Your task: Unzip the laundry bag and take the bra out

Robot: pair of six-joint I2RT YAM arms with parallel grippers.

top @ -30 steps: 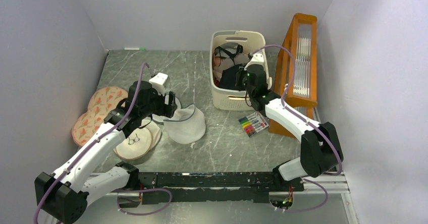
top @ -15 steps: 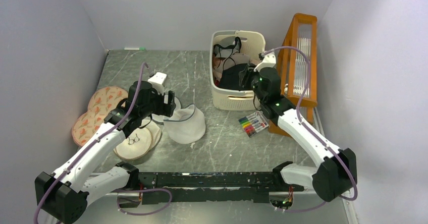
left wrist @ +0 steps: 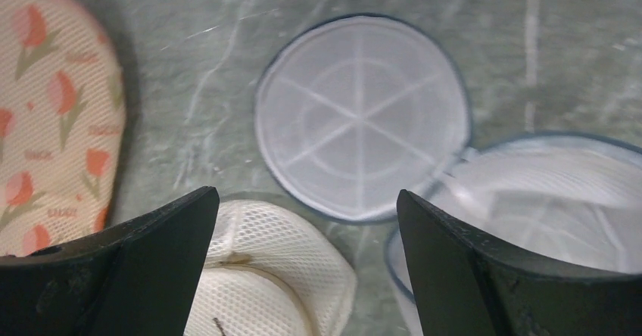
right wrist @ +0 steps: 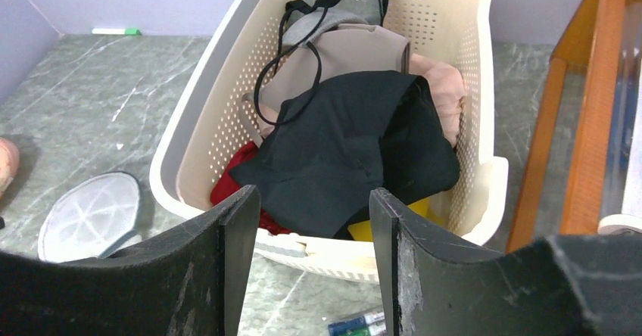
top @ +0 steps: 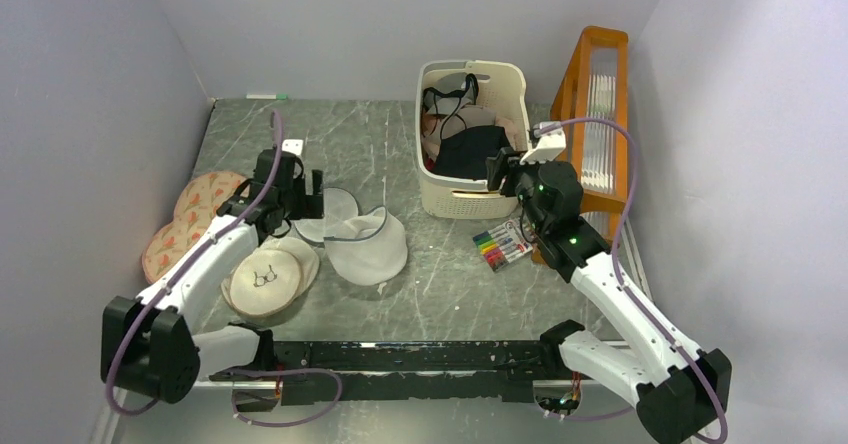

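Bra [right wrist: 344, 150] in basket [right wrist: 478, 56], beyond right fingers [right wrist: 231, 264]

The laundry bag [top: 366, 247] is translucent mesh, the bra [right wrist: 348, 147] matt black cloth.

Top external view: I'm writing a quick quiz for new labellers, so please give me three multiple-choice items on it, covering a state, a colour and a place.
1. The laundry bag is:
A. zipped shut
B. unzipped and lying open
C. hanging from a gripper

2. The rack beside the basket is:
A. orange
B. blue
C. green

3. The bra lies:
A. in the laundry bag
B. over the rack
C. in the basket

Answers:
1 B, since its mouth gapes and the lid flap lies flat beside it.
2 A, since its frame is plainly orange.
3 C, since the black fabric sits on top of the clothes there.
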